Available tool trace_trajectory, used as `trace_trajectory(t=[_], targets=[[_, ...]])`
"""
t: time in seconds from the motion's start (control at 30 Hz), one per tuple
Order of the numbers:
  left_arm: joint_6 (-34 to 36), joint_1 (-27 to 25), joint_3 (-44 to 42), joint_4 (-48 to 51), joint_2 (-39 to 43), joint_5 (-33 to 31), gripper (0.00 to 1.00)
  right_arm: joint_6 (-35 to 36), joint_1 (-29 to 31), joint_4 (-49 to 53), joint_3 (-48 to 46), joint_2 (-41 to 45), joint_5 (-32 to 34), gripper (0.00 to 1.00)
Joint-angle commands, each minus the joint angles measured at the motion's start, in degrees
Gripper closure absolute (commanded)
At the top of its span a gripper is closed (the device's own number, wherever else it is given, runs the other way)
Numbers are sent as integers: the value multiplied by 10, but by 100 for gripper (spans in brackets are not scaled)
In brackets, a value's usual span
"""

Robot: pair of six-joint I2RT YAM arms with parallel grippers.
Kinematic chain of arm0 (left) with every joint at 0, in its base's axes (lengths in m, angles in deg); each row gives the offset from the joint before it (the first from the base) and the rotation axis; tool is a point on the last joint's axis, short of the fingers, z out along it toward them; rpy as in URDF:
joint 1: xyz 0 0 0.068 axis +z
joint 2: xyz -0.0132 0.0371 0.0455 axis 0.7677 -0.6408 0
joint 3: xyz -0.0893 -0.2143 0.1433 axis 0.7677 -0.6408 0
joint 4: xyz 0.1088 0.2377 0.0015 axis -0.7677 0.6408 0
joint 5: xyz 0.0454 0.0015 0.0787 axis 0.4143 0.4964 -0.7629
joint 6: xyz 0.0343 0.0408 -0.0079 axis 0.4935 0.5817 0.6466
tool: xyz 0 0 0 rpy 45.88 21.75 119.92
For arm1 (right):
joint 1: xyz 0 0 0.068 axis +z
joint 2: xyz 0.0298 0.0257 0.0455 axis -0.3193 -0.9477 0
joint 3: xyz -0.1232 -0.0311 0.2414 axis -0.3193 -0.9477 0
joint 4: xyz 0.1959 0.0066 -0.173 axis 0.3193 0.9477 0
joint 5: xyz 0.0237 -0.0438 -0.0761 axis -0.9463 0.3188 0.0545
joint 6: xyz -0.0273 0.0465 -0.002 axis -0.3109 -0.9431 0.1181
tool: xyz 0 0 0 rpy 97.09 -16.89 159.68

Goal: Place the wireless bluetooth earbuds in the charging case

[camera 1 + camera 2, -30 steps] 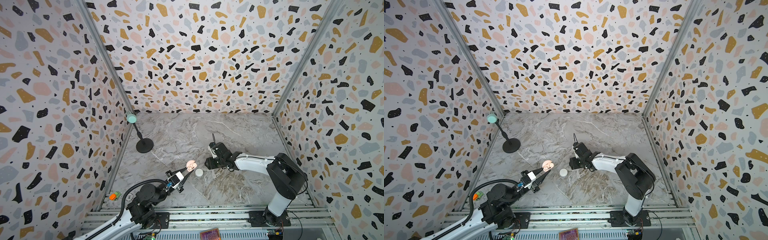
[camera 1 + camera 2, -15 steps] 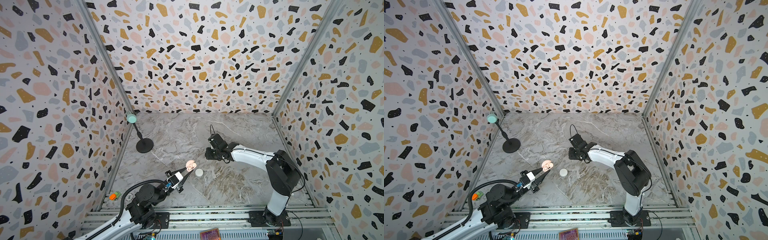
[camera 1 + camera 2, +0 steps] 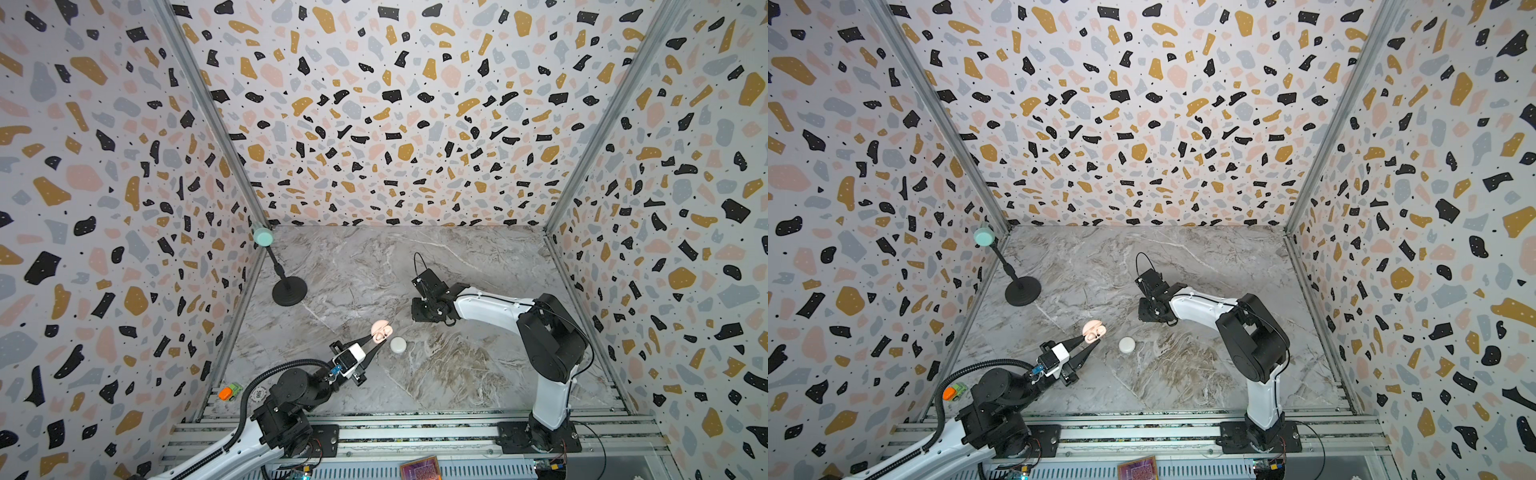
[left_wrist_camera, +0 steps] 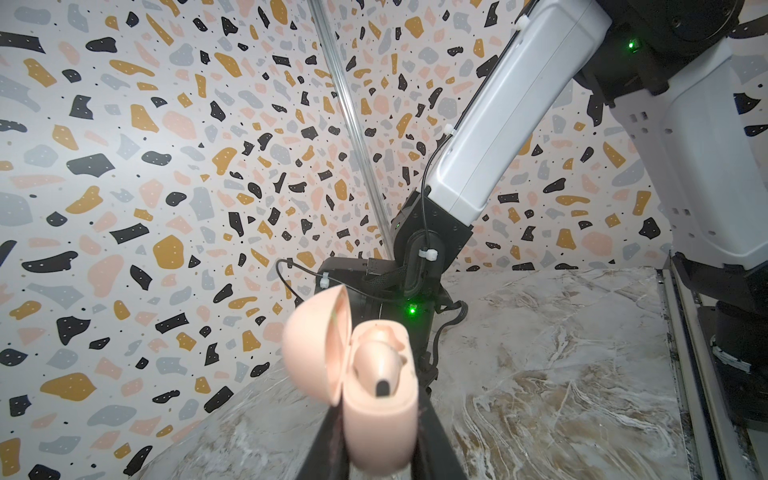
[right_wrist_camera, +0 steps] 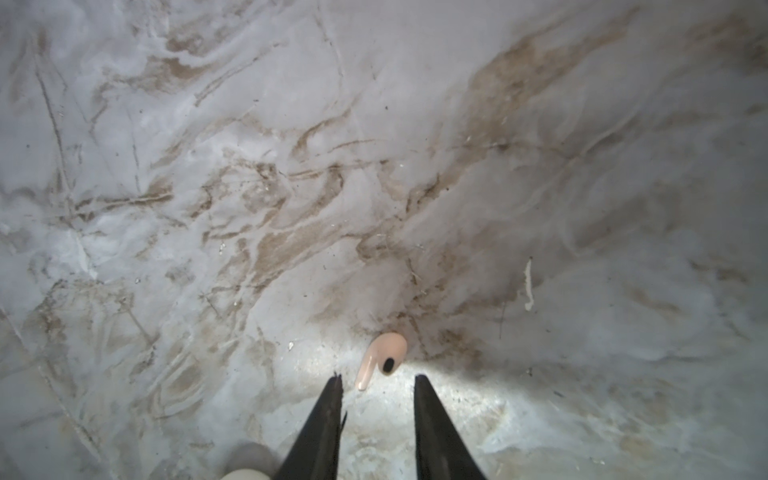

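Note:
My left gripper (image 3: 376, 338) (image 4: 380, 436) is shut on the base of a pale pink charging case (image 3: 381, 330) (image 3: 1093, 331) (image 4: 380, 411), held well above the table with its lid open. One pink earbud (image 4: 376, 361) sits in the case. Another pink earbud (image 5: 380, 359) lies on the marble. My right gripper (image 5: 378, 377) points down at it, open, with the stem's end just reaching between the fingertips and touching neither. In both top views the right wrist (image 3: 428, 309) hides that earbud. A closed white round case (image 3: 398, 345) (image 3: 1126, 345) rests beside the pink one.
A black stand with a teal head (image 3: 289, 291) is at the back left of the marble table (image 3: 457, 374). A small orange and green toy (image 3: 230, 391) lies by the left front rail. Terrazzo-patterned walls close in three sides.
My right wrist has shifted a little toward the back of the table and now points down over the loose pink earbud. The left arm and pink case have not moved.

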Motion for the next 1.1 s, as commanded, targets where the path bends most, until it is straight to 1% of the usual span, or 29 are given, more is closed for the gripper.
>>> trace_trajectory(t=[0.0,0.43,0.7,1.07], targets=[[-5,2,-4,-30,5,1,100,-3,-4,22,24,-3,16,70],[-5,2,-4,-31,5,1,100,4,-9,18,33,-23,10,77],[-5,3,-6,-32,4,1,100,4,-11,18,34,-29,9,80],[-6,3,-6,-33,1,-1,100,2,-14,8,21,-26,-2,85]])
